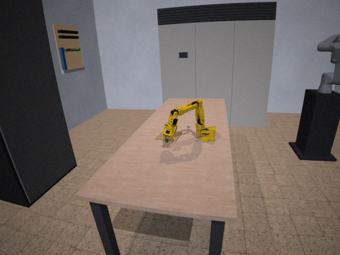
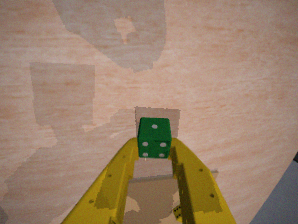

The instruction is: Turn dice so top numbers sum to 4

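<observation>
My gripper (image 1: 166, 139) (image 2: 155, 148) is shut on a green die (image 1: 166, 140) (image 2: 155, 136) and holds it a little above the table, at the near edge of the tan mat (image 1: 158, 136) (image 2: 150, 192). In the wrist view the die sits between the yellow fingertips, with its square shadow on the table just beyond it. A small white die (image 1: 188, 126) lies on the table off the mat, close to the arm's base. A speck of a yellow die (image 2: 177, 212) shows on the mat beside the right finger; it is too small to read.
The arm's yellow base (image 1: 207, 134) stands right of the mat on a long wooden table (image 1: 160, 183). The table's edges lie far from the mat on the near side.
</observation>
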Controlling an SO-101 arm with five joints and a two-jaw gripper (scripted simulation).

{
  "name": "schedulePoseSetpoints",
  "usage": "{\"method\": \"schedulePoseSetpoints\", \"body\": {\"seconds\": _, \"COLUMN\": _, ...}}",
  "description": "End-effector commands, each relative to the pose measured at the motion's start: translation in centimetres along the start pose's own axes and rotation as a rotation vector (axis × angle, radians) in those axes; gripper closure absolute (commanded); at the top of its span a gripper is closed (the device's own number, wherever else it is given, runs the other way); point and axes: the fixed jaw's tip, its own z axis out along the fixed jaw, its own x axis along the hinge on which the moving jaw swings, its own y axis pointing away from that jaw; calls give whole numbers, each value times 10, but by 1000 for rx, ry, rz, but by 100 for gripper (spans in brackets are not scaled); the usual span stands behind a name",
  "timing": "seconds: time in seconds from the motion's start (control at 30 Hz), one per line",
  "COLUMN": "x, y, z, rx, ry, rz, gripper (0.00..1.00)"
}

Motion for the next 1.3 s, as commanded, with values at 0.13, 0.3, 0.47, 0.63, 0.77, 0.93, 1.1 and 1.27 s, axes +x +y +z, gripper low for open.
{"method": "schedulePoseSetpoints", "body": {"seconds": 0.13, "x": -16, "y": -12, "z": -1, "rx": 144, "ry": -137, "rz": 123, "gripper": 100}}
{"method": "schedulePoseSetpoints", "body": {"seconds": 0.3, "x": -20, "y": -13, "z": 3, "rx": 193, "ry": -202, "rz": 202, "gripper": 100}}
{"method": "schedulePoseSetpoints", "body": {"seconds": 0.47, "x": -25, "y": -14, "z": 5, "rx": 241, "ry": -280, "rz": 288, "gripper": 100}}
{"method": "schedulePoseSetpoints", "body": {"seconds": 0.63, "x": -29, "y": -13, "z": 6, "rx": 292, "ry": -389, "rz": 399, "gripper": 100}}
{"method": "schedulePoseSetpoints", "body": {"seconds": 0.77, "x": -31, "y": -11, "z": 4, "rx": 323, "ry": -482, "rz": 484, "gripper": 100}}
{"method": "schedulePoseSetpoints", "body": {"seconds": 0.93, "x": -32, "y": -10, "z": 2, "rx": 340, "ry": -551, "rz": 543, "gripper": 100}}
{"method": "schedulePoseSetpoints", "body": {"seconds": 1.1, "x": -33, "y": -6, "z": -4, "rx": 357, "ry": -658, "rz": 630, "gripper": 100}}
{"method": "schedulePoseSetpoints", "body": {"seconds": 1.27, "x": -32, "y": -2, "z": -10, "rx": 363, "ry": -748, "rz": 697, "gripper": 100}}
